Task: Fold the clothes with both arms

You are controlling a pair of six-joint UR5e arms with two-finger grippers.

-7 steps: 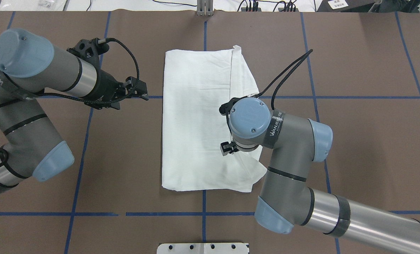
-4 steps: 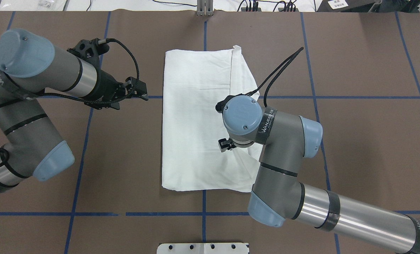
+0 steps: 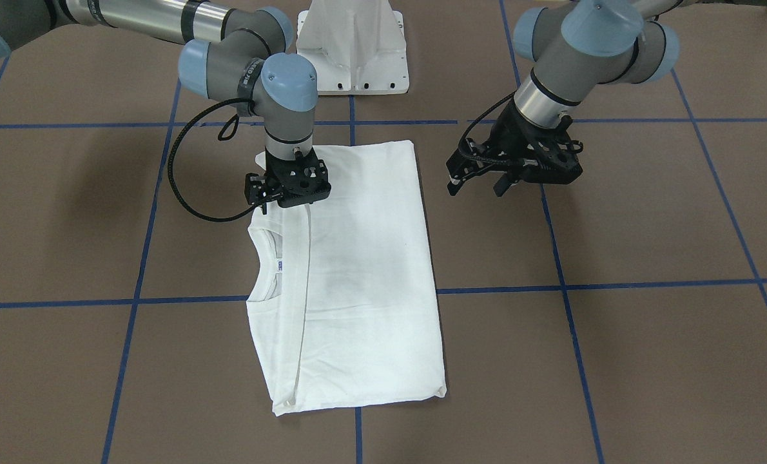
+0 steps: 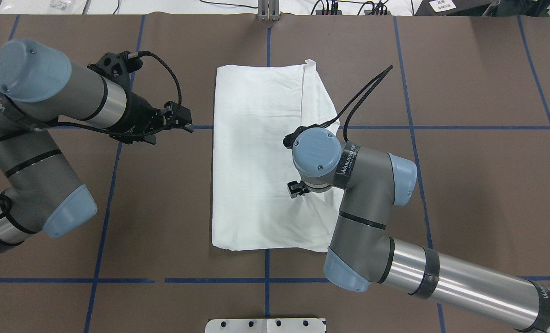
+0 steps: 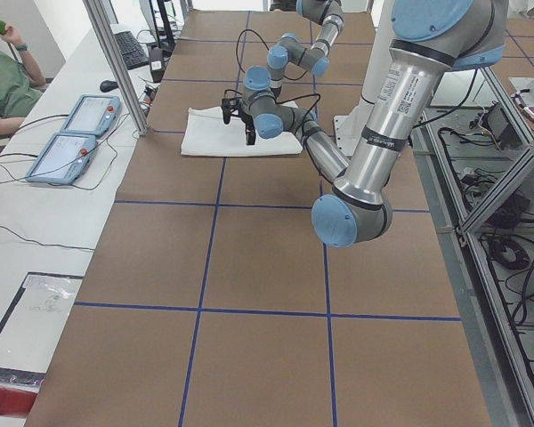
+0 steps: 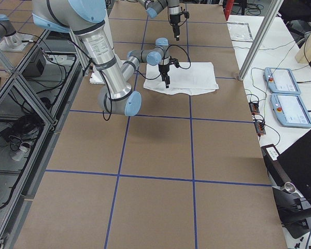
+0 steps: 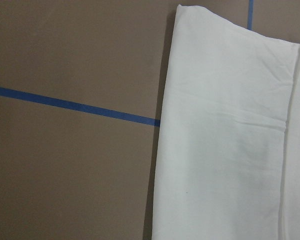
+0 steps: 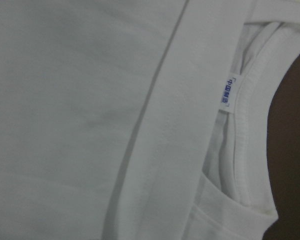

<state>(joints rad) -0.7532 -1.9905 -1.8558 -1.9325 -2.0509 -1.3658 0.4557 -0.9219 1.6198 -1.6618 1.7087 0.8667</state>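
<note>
Meanwhile right claw point(image 3: 287, 193) has edged inward over T-shirt point(image 3: 358, 270)

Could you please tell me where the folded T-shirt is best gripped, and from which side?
Probably the T-shirt at both corners of its short edge farthest from the robot, pinched from above. It lies flat as a long rectangle, so lifting that edge towards the robot would halve it.
</note>
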